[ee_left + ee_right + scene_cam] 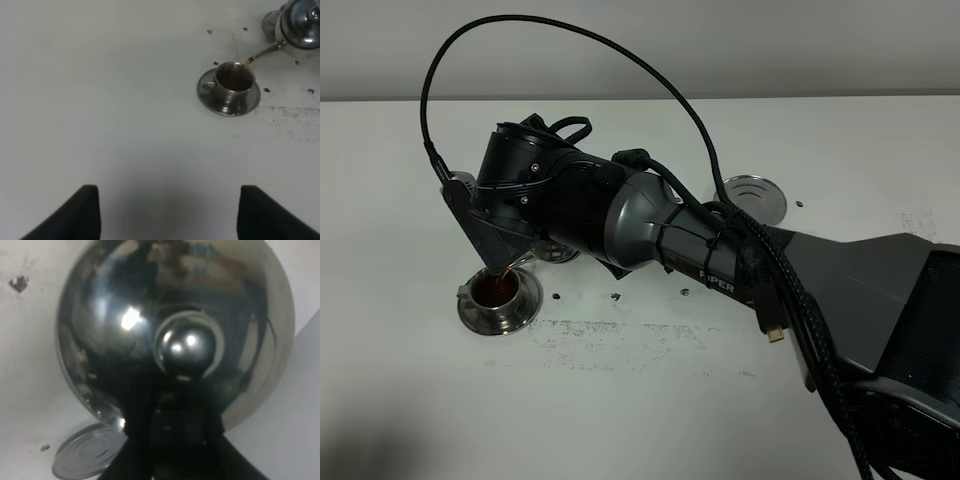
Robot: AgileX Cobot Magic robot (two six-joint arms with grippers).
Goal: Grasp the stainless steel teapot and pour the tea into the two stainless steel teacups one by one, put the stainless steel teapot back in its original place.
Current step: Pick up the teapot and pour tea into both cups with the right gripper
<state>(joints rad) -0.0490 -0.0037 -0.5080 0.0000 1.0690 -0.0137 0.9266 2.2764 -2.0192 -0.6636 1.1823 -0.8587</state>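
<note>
Right gripper [170,440] is clamped on the shiny round steel teapot [300,22], pouring into a small steel cup [234,80]. Looks pretty full, so more tilt could flood its round saucer [207,97]. Left gripper [169,192] has its fingers apart.

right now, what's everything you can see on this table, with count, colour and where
teapot: 1, shiny steel, tilted over one cup, pouring
cup: 2, steel, left side in the overhead view, one partly hidden
saucer: 2, steel, one under each cup
tea: reddish brown, in one cup
flat disc: 1, steel, bare, beyond the right arm
table: 1, white
cables: several, black, on the right arm
right gripper: 1, black, holding the teapot
left gripper: 1, black, open, apart from the cups
</note>
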